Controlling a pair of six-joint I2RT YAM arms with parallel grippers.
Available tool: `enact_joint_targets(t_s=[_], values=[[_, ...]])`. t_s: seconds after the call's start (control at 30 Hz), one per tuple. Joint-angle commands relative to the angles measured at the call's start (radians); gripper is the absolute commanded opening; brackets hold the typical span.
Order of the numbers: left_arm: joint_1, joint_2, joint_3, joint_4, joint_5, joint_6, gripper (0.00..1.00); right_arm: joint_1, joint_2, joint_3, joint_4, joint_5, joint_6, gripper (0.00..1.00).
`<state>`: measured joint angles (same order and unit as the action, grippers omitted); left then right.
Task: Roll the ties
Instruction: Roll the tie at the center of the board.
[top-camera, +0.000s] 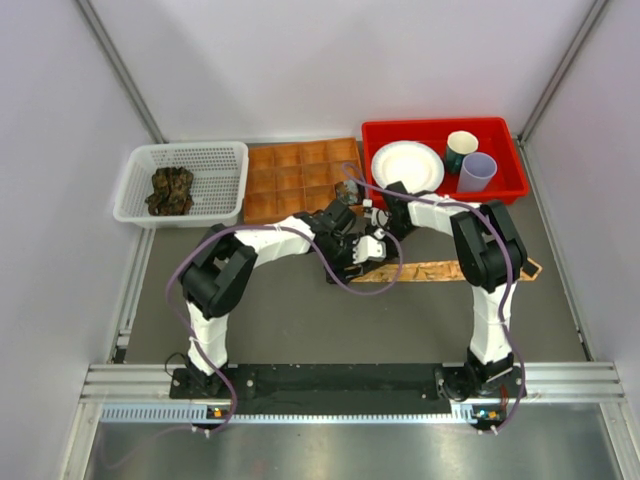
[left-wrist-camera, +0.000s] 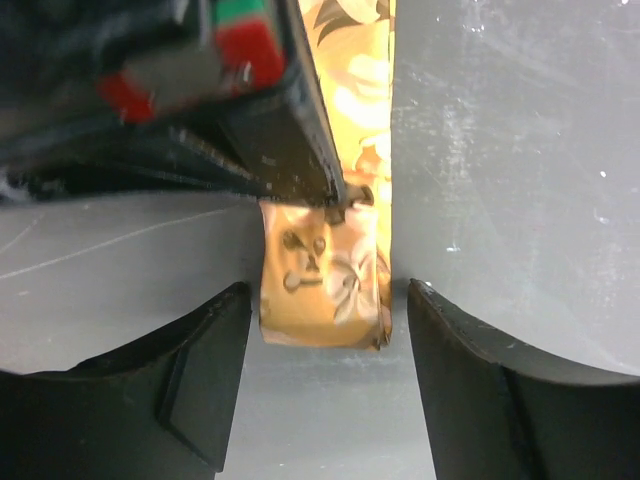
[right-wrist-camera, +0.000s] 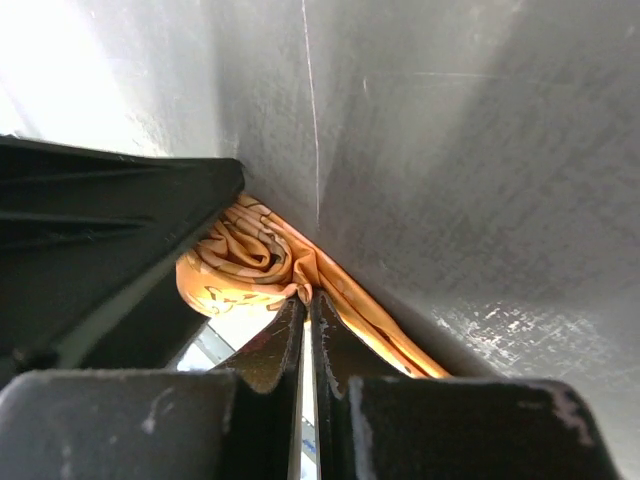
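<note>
Left gripper (left-wrist-camera: 328, 305) jaws are standing wide, straddling the tan-orange tie (left-wrist-camera: 312, 272) end. Right gripper (right-wrist-camera: 308, 300) is pinching the fabric shut at 12 o'clock.

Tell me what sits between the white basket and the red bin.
Between the white basket and the red bin lies the brown compartment tray, shown in the top view.

**Containers at the table's far edge**

A white perforated plastic basket (top-camera: 222, 185) stands at the left of the grey table (top-camera: 300, 320), a brown compartment tray (top-camera: 300, 178) just beside it. A red plastic bin (top-camera: 512, 172) holds a round white plate (top-camera: 407, 166), a dark green cup (top-camera: 461, 150), perhaps ceramic, and a lavender tumbler (top-camera: 477, 172)
</note>
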<state>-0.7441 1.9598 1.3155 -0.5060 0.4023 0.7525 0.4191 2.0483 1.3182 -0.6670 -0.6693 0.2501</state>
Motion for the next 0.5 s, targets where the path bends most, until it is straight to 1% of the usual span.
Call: enact_joint_targets(t_s=[0.0,0.1,0.37,0.47], values=[[0.061,-0.028,-0.082,-0.008,0.102,-0.031,0.7,0.017,0.033,0.016,0.006,0.145,-0.051,0.0],[0.078,-0.07,-0.116,0.047,0.139,-0.036,0.71,0.021,0.032,0.012,0.001,0.16,-0.06,0.0],[0.074,-0.027,-0.055,0.0,0.151,-0.021,0.68,0.03,0.027,0.003,-0.003,0.177,-0.086,0.0],[0.058,-0.021,-0.047,-0.005,0.147,0.004,0.69,0.03,0.026,-0.002,-0.005,0.178,-0.089,0.0]])
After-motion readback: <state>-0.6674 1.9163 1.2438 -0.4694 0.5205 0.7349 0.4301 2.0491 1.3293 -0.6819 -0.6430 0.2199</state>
